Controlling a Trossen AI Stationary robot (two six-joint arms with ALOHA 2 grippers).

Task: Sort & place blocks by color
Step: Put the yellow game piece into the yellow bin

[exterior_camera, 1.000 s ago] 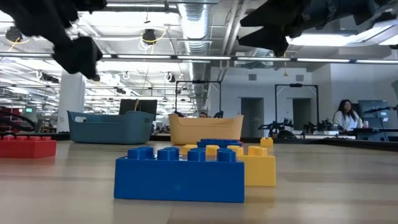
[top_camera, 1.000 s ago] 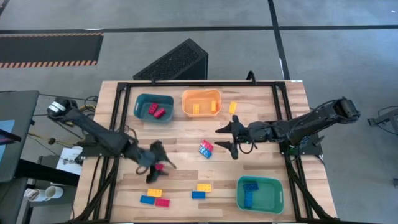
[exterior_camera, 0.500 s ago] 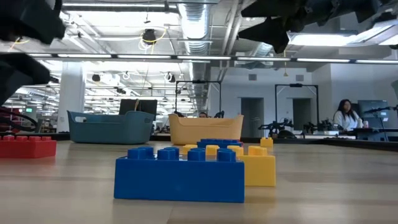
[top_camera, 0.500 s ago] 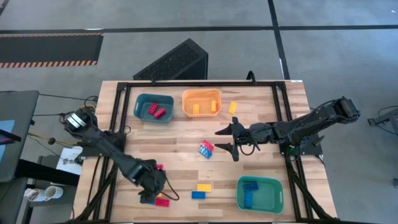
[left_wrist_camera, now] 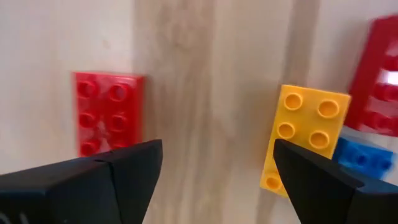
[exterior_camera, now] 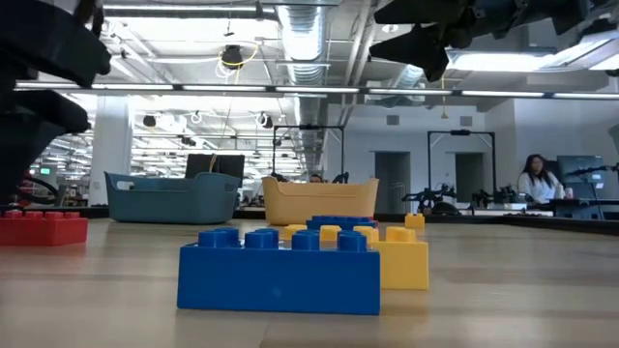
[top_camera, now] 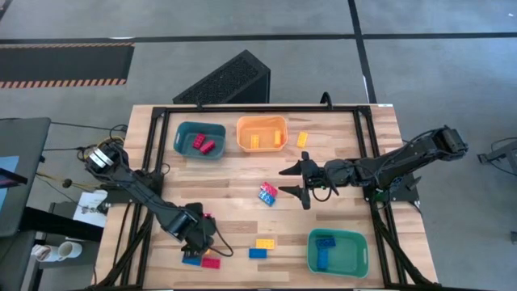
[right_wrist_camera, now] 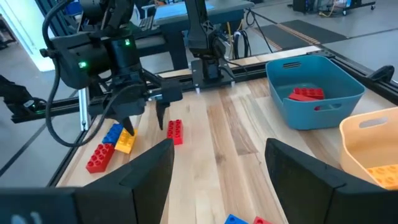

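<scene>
The wooden table (top_camera: 234, 174) carries three plastic bins: a teal bin (top_camera: 338, 252) holding blue blocks near the front right, an orange bin (top_camera: 262, 134) and a blue bin (top_camera: 200, 140) with red blocks at the back. The right gripper (top_camera: 292, 180) is held wide open and empty above mid-table, beside a blue-and-red block cluster (top_camera: 267, 193). The left gripper (top_camera: 208, 242) is spread open, grasping nothing, low over bare wood between a red block (left_wrist_camera: 107, 112) and a yellow block (left_wrist_camera: 303, 138). Blocks are studded rectangles.
</scene>
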